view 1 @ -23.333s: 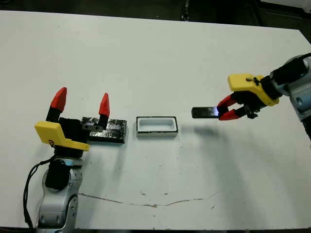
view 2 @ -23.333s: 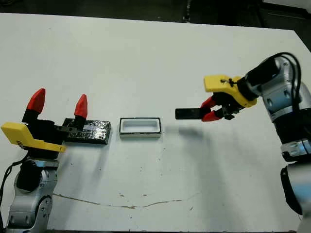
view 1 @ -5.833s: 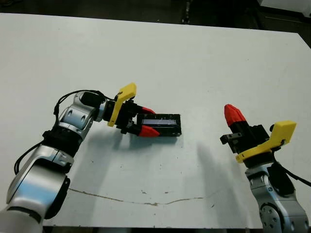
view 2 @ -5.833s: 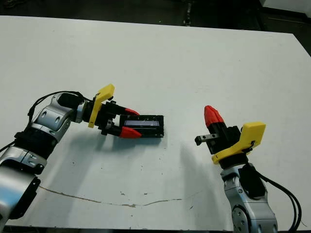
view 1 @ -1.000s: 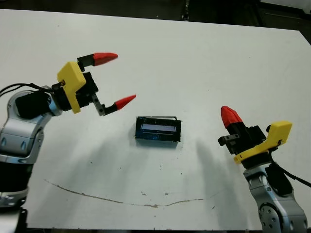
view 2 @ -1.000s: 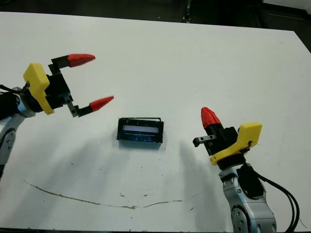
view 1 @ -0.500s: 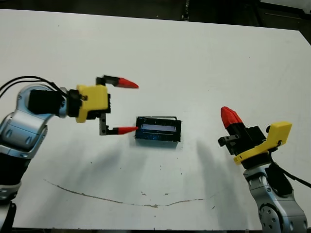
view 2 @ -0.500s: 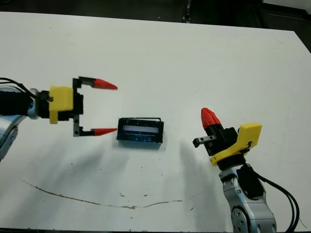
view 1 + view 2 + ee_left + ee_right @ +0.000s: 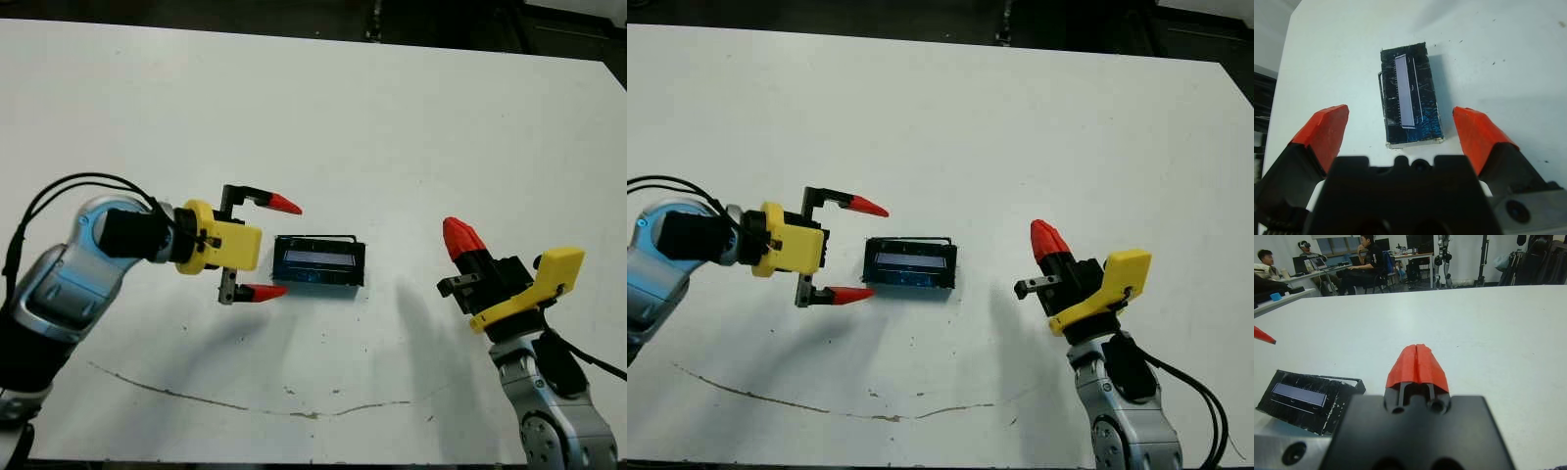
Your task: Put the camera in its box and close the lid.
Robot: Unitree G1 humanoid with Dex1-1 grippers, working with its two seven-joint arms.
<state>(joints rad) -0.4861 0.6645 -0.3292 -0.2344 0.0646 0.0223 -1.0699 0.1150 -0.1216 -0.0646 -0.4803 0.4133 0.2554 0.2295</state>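
Left eye view: the lid (image 9: 318, 263) sits on the box near the middle of the white worktop (image 9: 392, 127), glossy black with a pale bluish strip reflected across its top. The left claw (image 9: 273, 248) reaches in from the lid's left end with its two red-tipped fingers spread wide apart, one tip beyond the far long edge and one beyond the near long edge, both just past the lid's left end and touching nothing. In the left wrist view the lid (image 9: 1410, 95) lies lengthwise straight ahead between the two fingers (image 9: 1327, 128), clear of both.

The right claw (image 9: 1048, 245) stands well apart to the right of the lid, pointing upward, its red tips pressed together with nothing between them.

The box itself is almost wholly covered; only a thin pale edge (image 9: 1415, 143) shows under the lid's near end in the left wrist view. What lies inside cannot be seen. A thin wire-like outline along the lid's far long side is too fine to identify.

People sit at desks beyond the worktop in the right wrist view (image 9: 1359, 259).
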